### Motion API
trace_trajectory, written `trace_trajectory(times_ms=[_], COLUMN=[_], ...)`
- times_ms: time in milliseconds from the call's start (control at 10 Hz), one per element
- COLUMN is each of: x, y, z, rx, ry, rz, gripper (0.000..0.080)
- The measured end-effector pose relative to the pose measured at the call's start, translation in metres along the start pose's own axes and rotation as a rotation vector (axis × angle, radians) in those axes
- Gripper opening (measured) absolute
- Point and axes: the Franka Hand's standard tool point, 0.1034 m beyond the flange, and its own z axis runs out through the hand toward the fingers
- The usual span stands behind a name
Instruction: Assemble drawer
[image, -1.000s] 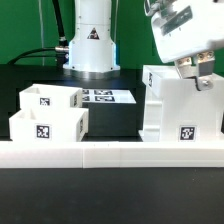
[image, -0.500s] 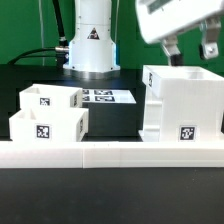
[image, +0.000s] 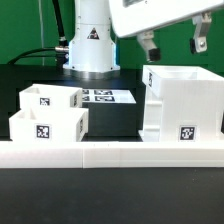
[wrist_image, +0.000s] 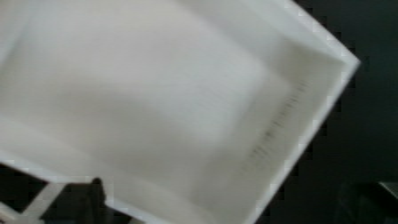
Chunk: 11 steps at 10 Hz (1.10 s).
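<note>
The tall white box casing (image: 180, 105) stands upright on the exterior view's right, open at the top, with a tag low on its front. My gripper (image: 175, 44) hangs above it, open and empty, its two dark fingers (image: 150, 46) spread wide and clear of the casing's rim. Two small white trays stand on the exterior view's left: one behind (image: 45, 97) and one in front (image: 45, 123), each with a tag. In the wrist view the casing (wrist_image: 160, 100) is a blurred white surface that fills most of the picture. My fingertips are not clear there.
The long low white rail (image: 110, 153) runs along the front of the black table. The marker board (image: 102, 97) lies flat behind the trays. The arm's white base (image: 90, 45) stands at the back, with cables at its left.
My gripper has risen from the casing's top right edge and shifted toward the exterior view's left. It now hangs open above the casing, which has not moved.
</note>
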Motion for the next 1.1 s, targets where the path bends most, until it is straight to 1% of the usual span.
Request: trace_trajectory(times_ms=[100,200,300,400,700,800,1000,1100], x=[0.005,0.011,0.019,0.025,0.025,0.029,0.052,0.061], y=[0.008,0.019,0.031,0.034,0.035,0.042,0.072,0.088], z=[0.001,0.003,0.005,0.004,0.004,0.004,-0.001,0.001], rx=[-0.026,-0.042,-0.052,-0.05,-0.052,-0.057,-0.074,-0.08], ry=[-0.001,-0.008,-0.017,-0.01,-0.013,-0.016,-0.016,-0.006], rz=[-0.159,-0.318,-0.432,-0.491,-0.646,-0.655,-0.669,-0.692], gripper=[0.0649,0.0649,0.0649,0.0649,0.0649,0.0649,0.0649,0.0649])
